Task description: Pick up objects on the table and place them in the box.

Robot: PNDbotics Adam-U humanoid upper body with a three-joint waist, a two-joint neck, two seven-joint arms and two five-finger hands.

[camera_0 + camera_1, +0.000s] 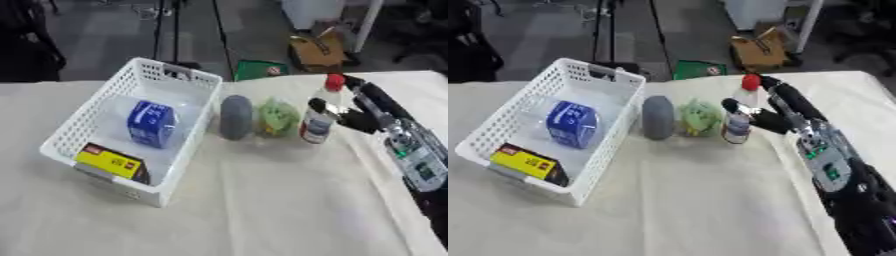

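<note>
Right hand [363, 112] is reaching in from the right — fingers and thumb are open round the clear bottle [318, 120] with the red cap, which is standing upright on the cloth-covered surface [262, 200]. Just left of it a green object [277, 117] and a grey oval [234, 116] are lying beside the white basket [87, 127] — inside are sitting a clear bottle with a blue label [150, 123] and a yellow-black box [112, 162].
</note>
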